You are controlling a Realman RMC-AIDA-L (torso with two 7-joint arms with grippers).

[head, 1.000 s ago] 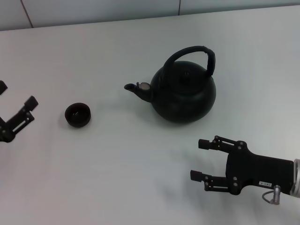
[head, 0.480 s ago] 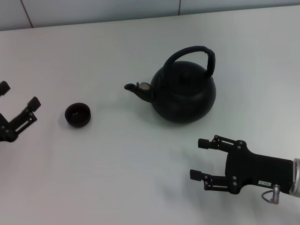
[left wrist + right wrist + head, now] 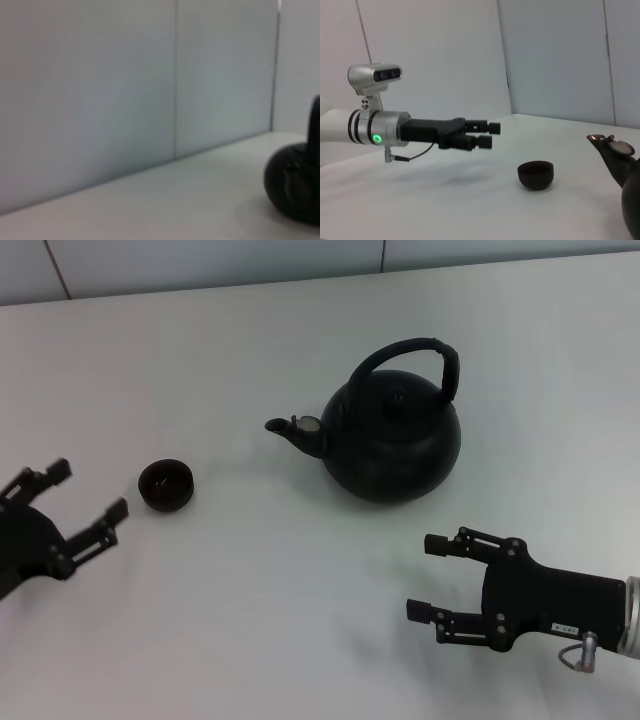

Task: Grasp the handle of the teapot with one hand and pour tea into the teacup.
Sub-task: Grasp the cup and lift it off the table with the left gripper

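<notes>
The round matte black teapot [image 3: 393, 438] stands on the white table, spout pointing left, its black arched handle [image 3: 418, 352] upright over the lid. The tiny black teacup [image 3: 166, 485] sits to its left. My left gripper [image 3: 84, 502] is open, low at the left edge, just left of the teacup; it also shows in the right wrist view [image 3: 487, 135], short of the teacup [image 3: 535, 174]. My right gripper [image 3: 423, 578] is open and empty near the front right, below the teapot. The left wrist view shows part of the teapot [image 3: 296, 184].
The white table [image 3: 250, 590] ends at a pale panelled wall [image 3: 200, 260] at the back. Nothing else stands on it.
My left gripper has swung down and to the right, closer to the teacup. The right gripper, teapot and teacup have not moved.
</notes>
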